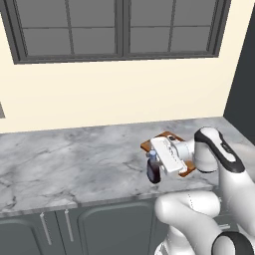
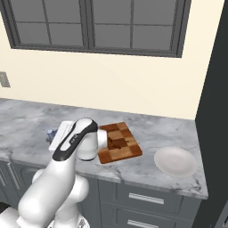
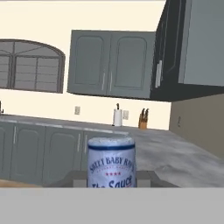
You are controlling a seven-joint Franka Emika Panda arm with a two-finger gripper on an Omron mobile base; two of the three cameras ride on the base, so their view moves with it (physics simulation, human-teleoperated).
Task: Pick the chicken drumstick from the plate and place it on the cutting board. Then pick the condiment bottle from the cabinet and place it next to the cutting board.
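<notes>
Gripper [image 1: 155, 167] clamped on the condiment bottle [image 1: 153, 169], held upright just above the counter [image 1: 74, 154]. Probably light, rigid, somewhat slick; best held at the body below the neck. Cutting board [image 2: 119, 141] right behind, plate [image 2: 175, 161] farther off.

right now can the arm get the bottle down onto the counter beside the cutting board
Probably yes. The gripper is shut on the condiment bottle, which hangs just left of the cutting board, and the marble counter there looks bare.
</notes>
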